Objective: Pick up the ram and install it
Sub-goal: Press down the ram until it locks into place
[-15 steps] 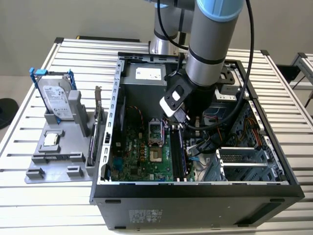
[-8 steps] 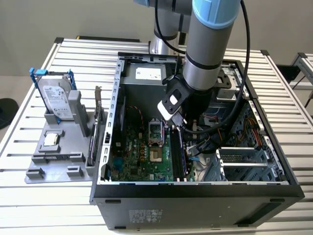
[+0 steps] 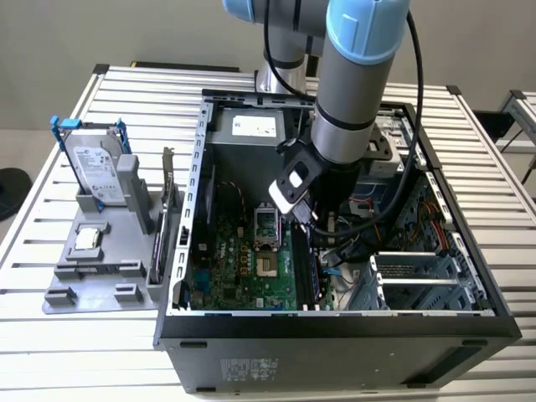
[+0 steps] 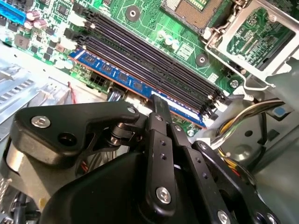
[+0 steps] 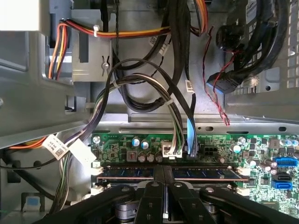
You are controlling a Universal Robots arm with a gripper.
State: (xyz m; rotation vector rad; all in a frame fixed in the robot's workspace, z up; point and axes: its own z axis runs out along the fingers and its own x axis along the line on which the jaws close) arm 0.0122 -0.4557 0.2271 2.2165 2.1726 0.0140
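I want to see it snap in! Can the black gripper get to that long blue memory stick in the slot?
Probably yes: the black gripper sits right over the long blue memory stick, its fingertips at the stick's middle. The cables hang behind, not between them.

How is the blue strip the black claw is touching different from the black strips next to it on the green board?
The ram is a blue stick with chips along its side, standing in the slot nearest the gripper; the empty slots are bare black channels. The ram rises above the motherboard, while the empty slots sit lower. The gripper meets the ram near its middle; nothing touches the empty slots. Both are long, narrow and run parallel.
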